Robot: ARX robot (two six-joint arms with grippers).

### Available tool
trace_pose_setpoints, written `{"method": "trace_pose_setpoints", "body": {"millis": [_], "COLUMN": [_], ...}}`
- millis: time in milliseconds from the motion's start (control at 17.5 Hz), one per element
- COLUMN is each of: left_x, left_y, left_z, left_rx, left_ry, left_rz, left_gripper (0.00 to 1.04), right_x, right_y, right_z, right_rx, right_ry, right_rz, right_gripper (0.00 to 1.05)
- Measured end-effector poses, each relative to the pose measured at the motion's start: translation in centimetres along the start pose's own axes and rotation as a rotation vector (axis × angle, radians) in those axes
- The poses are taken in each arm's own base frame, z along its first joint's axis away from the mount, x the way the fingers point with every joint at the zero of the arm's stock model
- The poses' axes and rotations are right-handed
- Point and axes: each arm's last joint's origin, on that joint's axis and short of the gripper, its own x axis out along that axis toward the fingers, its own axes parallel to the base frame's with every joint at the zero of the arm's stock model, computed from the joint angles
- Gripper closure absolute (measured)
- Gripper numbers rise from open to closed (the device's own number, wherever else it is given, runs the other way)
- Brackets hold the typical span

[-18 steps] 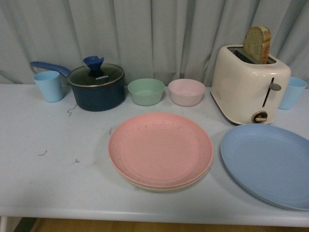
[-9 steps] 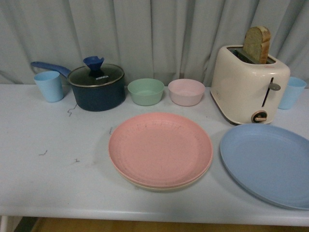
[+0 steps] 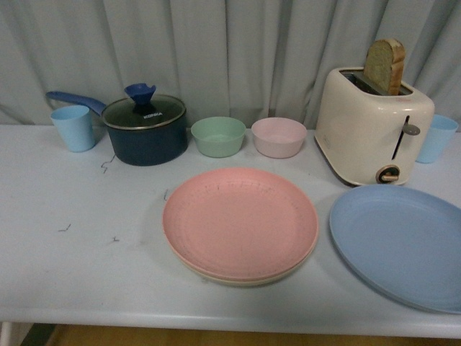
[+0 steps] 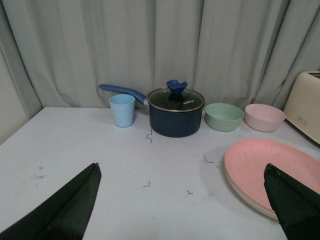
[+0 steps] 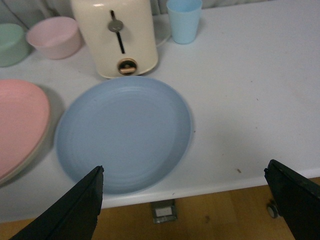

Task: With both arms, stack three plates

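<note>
- Pink plate [image 3: 240,222], matte with a ringed rim, face up on beige plate [image 3: 238,281], mid-table; only the beige rim showing.
- Light blue plate [image 3: 400,241] flat just beside that pair, apart from it, near the table [image 3: 86,274] front edge, before the toaster [image 3: 371,130].
- Open room left of the stack.
- All round, so no long axis.
- Left gripper [image 4: 181,167] and right gripper [image 5: 185,167] spread wide, holding nothing.
</note>
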Motion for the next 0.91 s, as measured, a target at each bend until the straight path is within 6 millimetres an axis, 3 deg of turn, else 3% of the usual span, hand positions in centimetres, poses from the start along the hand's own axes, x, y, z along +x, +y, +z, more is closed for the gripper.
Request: {"method": "trace_pose_setpoints", "body": {"millis": [171, 342, 456, 684, 912], "left_x": [0.0, 0.0, 0.0, 0.0, 0.0], "left_y": [0.0, 0.0, 0.0, 0.0, 0.0], "left_z": [0.0, 0.0, 0.0, 0.0, 0.0], "left_rx": [0.000, 0.000, 0.000, 0.000, 0.000], "left_ry": [0.000, 0.000, 0.000, 0.000, 0.000], "left_rz": [0.000, 0.000, 0.000, 0.000, 0.000], "left_gripper": [0.06, 0.07, 0.07, 0.07, 0.07], "right_x": [2.2, 8.6, 12.8, 18.8, 20.0], "right_y": [-0.4, -0.9, -0.1, 0.3, 0.2], "right_z": [0.8, 1.7, 2.6, 1.2, 0.6], "right_rx": [-0.026, -0.038, -0.073, -0.084, -0.077], "right_ry": [0.046, 0.230, 0.268, 0.370, 0.407], "right_rz": [-0.031, -0.034, -0.011, -0.045, -0.055], "right_gripper": [0.06, 0.06, 0.06, 0.06, 0.06]}}
